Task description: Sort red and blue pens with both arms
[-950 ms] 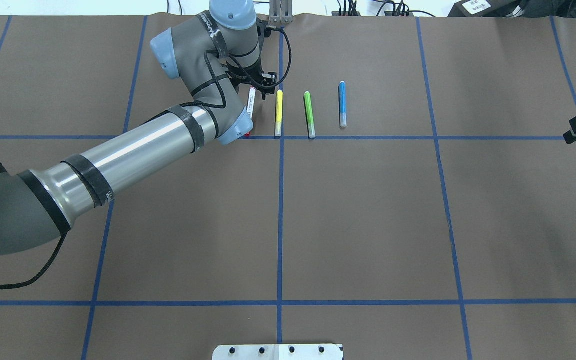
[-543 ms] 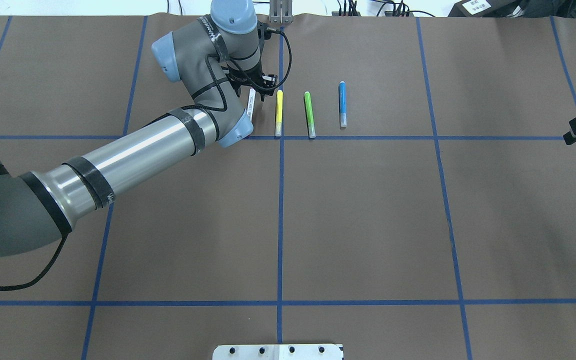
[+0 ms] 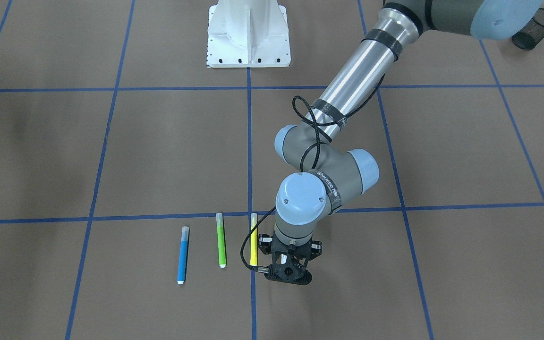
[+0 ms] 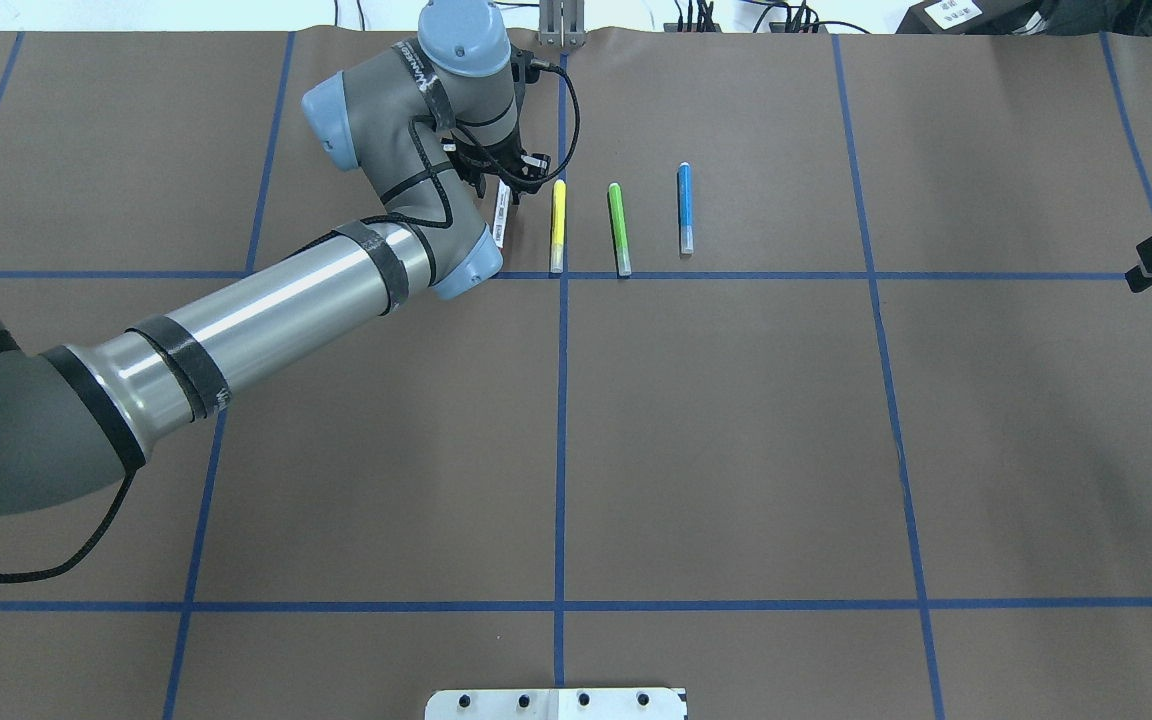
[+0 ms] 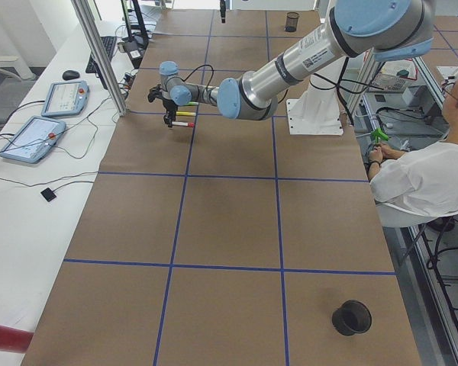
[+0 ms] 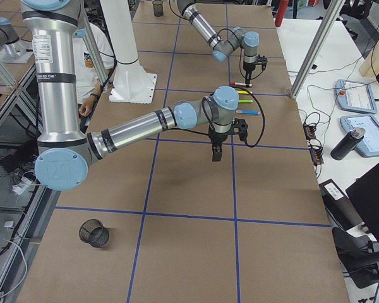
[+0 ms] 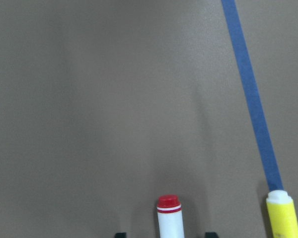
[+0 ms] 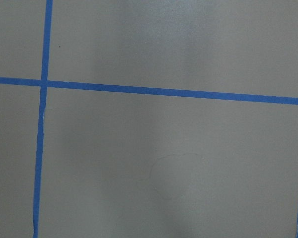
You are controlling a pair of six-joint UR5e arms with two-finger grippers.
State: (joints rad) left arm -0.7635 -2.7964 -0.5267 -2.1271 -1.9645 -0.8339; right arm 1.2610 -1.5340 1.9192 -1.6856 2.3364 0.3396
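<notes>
Straddles red-capped pen (image 7: 169, 218) with left gripper (image 7: 165, 235) parted, gripping nothing; lies on table (image 7: 89, 99) beside yellow marker (image 7: 283, 218), long axis straight ahead between fingers (image 7: 120, 234); far-off right gripper is wide open.

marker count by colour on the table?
red-capped marker: 1
yellow marker: 1
green marker: 1
blue marker: 1
total: 4

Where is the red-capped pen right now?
The red-capped pen is at the left end of the pen row in the overhead view, beside the yellow marker, between the left gripper fingers.
</notes>
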